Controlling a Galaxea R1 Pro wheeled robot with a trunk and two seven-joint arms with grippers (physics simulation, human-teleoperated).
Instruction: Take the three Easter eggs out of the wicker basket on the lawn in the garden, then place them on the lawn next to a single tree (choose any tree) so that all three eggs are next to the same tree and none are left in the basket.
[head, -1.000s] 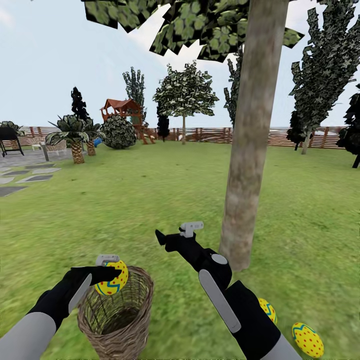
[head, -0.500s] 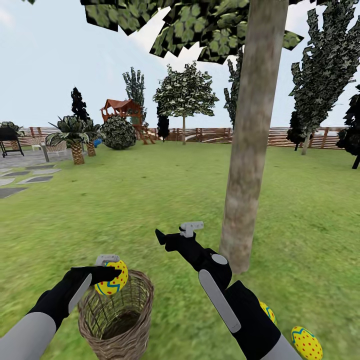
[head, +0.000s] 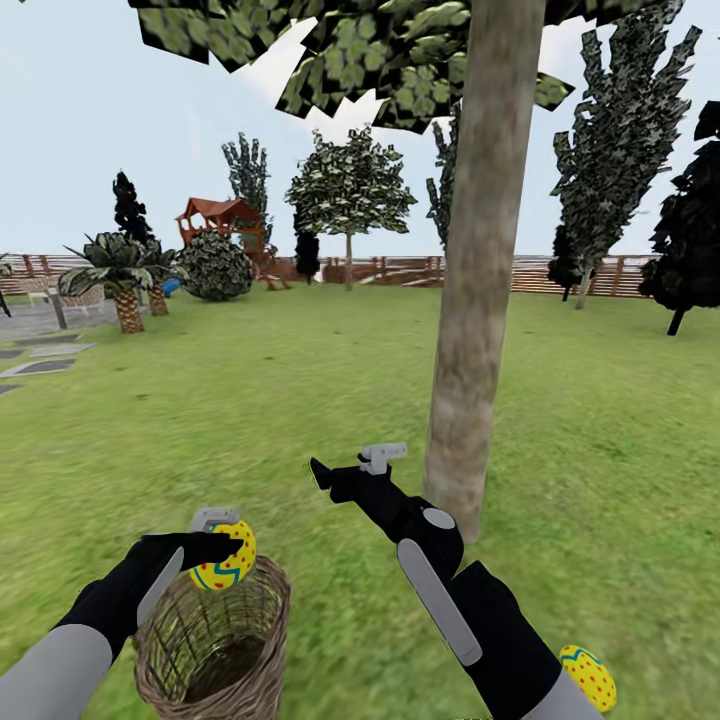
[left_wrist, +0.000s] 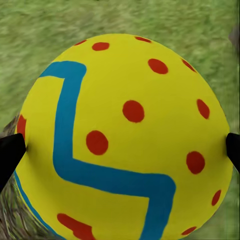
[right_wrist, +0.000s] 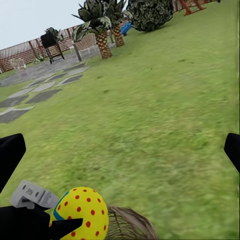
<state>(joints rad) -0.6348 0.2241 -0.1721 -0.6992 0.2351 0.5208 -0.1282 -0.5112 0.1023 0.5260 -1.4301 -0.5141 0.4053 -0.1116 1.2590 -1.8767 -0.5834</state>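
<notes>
At the left of the head view, the black left hand (head: 222, 545) is clenched on a small yellow egg painted with red dots and a blue zigzag (head: 225, 556), held just above the braided rim of the small round brown wicker basket (head: 212, 650); the left wrist view shows the two dark fingertips (left_wrist: 10, 152) pinching that egg (left_wrist: 125, 140) at its widest part. What shows of the basket's inside looks empty, though its floor is dim and I cannot be sure. Further right, the black right hand (head: 345, 470) hangs released and empty over the green grass of the lawn (head: 300, 400), its fingers spread wide in the right wrist view, which looks back at the held egg (right_wrist: 80, 212) and the basket rim (right_wrist: 131, 223). Right of it rises the thick mottled grey-tan trunk of the tall tree (head: 478, 280), and near the lower right corner a second yellow dotted egg (head: 588, 678) lies on the grass, part hidden by the right arm. The step in hand is judged to be carrying the held egg to the tree: lift it clear of the rim first, swing it across without loosening the pinch, lower it until it touches the grass near the trunk and the lying egg, and only then let go, so it does not roll away.
</notes>
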